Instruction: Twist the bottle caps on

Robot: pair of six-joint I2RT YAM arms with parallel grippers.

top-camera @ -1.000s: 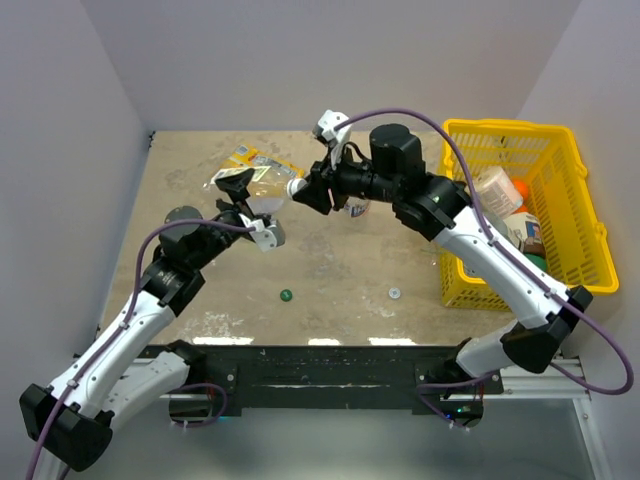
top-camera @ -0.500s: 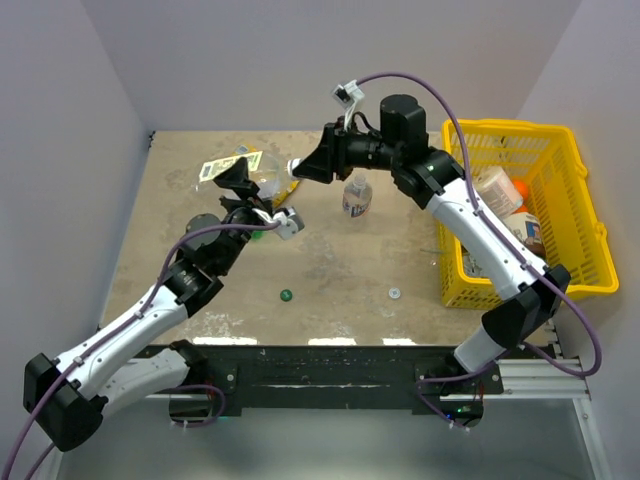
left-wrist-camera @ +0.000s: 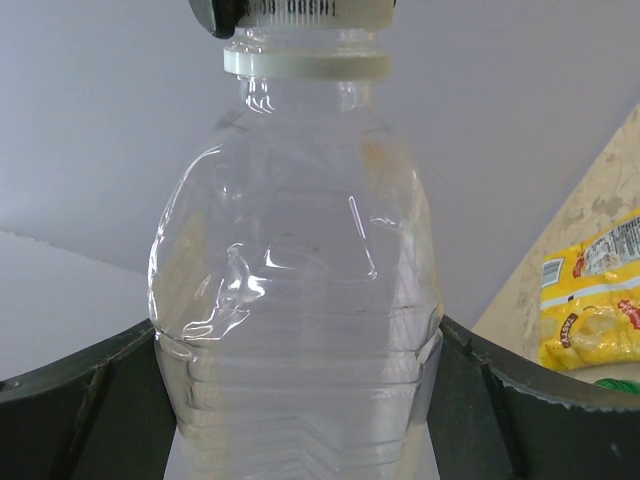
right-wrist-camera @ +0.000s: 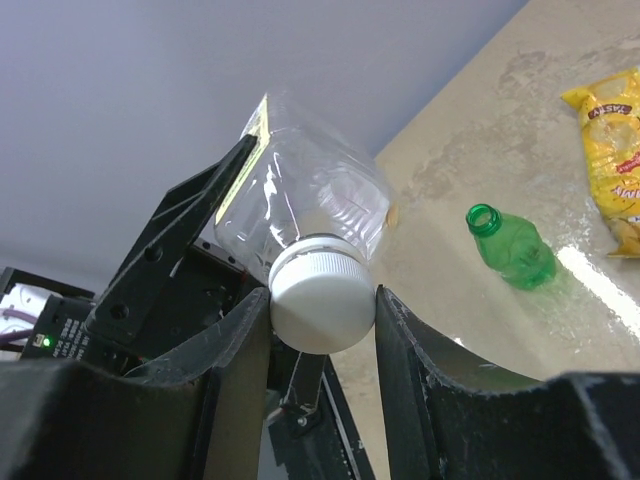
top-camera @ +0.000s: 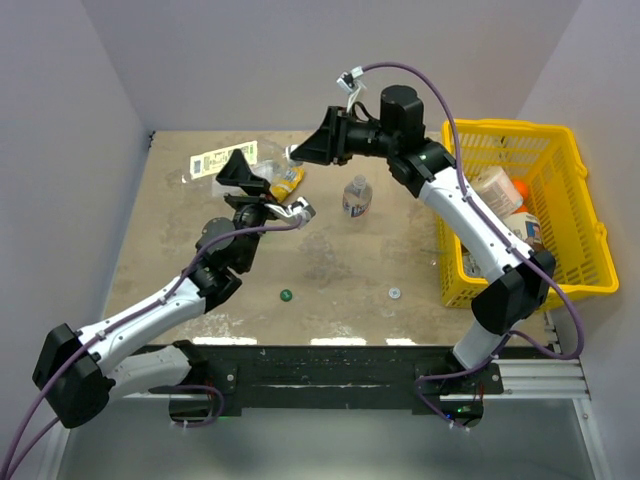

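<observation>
— Largest item?
— One clear plastic bottle [left-wrist-camera: 300,280], raised over the far counter [top-camera: 330,270] left of centre, pinched in the left tool [left-wrist-camera: 298,360].
— Smaller?
— One white round plastic screw cap [right-wrist-camera: 322,305], seated on that bottle's neck, pinched in the right tool [right-wrist-camera: 322,298].

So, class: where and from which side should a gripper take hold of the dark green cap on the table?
Probably by its rim, coming straight down. The dark green cap lies flat and low on the table, nothing touching it, so a pinch across opposite edges suits it.
</observation>
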